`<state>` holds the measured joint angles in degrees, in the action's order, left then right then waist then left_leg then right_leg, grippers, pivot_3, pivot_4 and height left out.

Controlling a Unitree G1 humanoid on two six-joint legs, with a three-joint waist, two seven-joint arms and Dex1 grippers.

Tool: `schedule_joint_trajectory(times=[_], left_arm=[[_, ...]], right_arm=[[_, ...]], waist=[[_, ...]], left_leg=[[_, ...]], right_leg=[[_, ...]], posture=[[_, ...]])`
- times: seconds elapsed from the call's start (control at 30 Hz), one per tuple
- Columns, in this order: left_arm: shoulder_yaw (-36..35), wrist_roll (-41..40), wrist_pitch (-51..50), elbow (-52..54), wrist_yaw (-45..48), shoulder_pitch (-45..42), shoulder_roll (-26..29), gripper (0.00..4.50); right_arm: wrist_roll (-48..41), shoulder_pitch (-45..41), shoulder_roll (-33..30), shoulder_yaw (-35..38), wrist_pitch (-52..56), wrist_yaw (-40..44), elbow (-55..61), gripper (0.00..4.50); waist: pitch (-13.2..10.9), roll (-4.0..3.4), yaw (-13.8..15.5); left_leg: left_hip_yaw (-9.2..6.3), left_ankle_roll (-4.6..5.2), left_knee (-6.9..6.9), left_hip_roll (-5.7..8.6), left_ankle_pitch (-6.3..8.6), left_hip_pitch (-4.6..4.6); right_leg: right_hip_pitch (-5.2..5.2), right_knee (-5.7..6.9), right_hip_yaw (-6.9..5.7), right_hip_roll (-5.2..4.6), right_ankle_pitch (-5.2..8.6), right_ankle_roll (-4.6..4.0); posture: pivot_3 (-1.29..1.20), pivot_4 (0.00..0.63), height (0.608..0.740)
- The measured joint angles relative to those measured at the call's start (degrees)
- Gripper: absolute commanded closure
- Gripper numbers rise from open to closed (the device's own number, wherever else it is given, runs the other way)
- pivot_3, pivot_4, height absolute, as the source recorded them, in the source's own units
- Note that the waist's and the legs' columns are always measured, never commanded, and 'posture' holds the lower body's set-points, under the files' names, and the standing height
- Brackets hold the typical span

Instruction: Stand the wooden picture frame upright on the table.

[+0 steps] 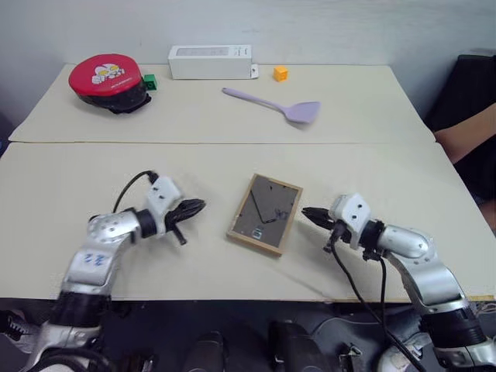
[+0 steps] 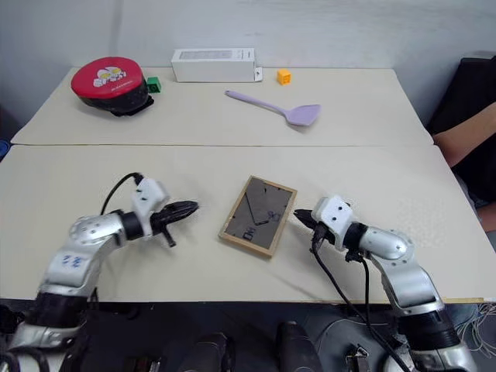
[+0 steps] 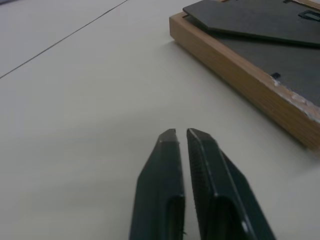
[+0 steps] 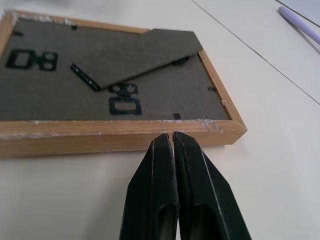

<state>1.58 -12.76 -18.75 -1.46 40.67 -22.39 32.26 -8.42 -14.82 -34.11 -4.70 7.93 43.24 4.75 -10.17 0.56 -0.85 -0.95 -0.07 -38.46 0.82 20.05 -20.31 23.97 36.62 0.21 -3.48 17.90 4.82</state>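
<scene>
- I see the wooden picture frame (image 1: 265, 214) lying face-down on the table (image 1: 70, 186), untouched.
- My left gripper (image 1: 195, 206) and right gripper (image 1: 308, 214) flank it, fingers together.
- Next I should open them and lift an edge.

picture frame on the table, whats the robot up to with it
The frame lies face down on the table, dark back and stand up, not yet stood upright. The left hand and right hand sit either side of it, both shut and holding nothing, the right one closest to its edge.
</scene>
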Motion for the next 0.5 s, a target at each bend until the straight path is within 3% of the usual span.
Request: schedule_joint_trajectory(times=[0.17,0.5], left_arm=[[5.5,2.8,0.8,-4.0,0.0,-3.6,-5.3,4.47],[3.3,3.6,0.0,0.4,-0.3,2.6,-4.1,4.47]], right_arm=[[2.6,-2.5,4.1,-2.6,-1.4,-1.4,-5.6,4.50],[5.1,-7.2,9.5,-5.9,-4.2,-0.4,-11.9,4.50]], waist=[[0.0,0.00,-0.1],[0.0,-0.01,-0.9]], left_leg=[[0.00,0.00,-0.06,0.00,0.00,-0.07],[0.00,-0.04,-0.14,-0.03,-0.01,-0.08]], right_leg=[[0.07,0.27,0.02,0.01,0.00,0.01],[0.17,0.26,0.09,0.00,0.00,0.00]], posture=[[0.00,0.150,0.740],[0.00,0.150,0.740]])
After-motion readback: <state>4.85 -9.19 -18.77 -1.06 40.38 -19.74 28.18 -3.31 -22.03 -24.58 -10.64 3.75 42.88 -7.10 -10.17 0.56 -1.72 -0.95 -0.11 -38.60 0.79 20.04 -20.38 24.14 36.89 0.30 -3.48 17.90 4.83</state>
